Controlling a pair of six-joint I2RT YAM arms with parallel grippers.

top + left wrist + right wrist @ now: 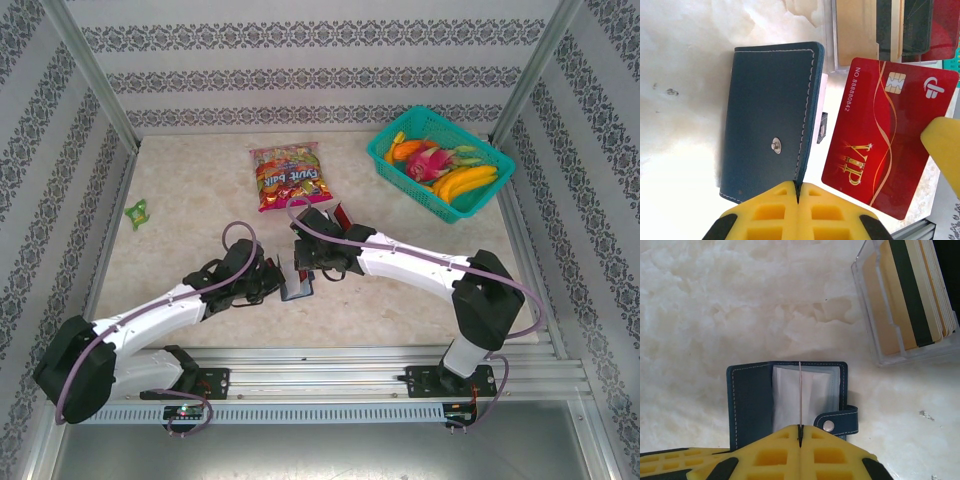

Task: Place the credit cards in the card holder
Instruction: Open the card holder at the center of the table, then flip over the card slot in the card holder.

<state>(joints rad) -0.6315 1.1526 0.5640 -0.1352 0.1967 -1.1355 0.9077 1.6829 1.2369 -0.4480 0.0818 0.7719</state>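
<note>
- Right hand (800,434): clenched on a red credit card (800,395), seen edge-on in the right wrist view, short axis running straight out from the fingers.
- Left hand (797,192): clenched, apparently on the cover edge of the card holder (772,120), keeping it spread.
- Card holder held open above the table (715,300), dead ahead of the card's leading edge, clear sleeves (815,390) exposed.
- Spare credit cards stacked in a clear box (910,295), off to the right, apart from the holder.
- Judged: right hand to move next, with a short push along the card's short axis into a sleeve mouth.
</note>
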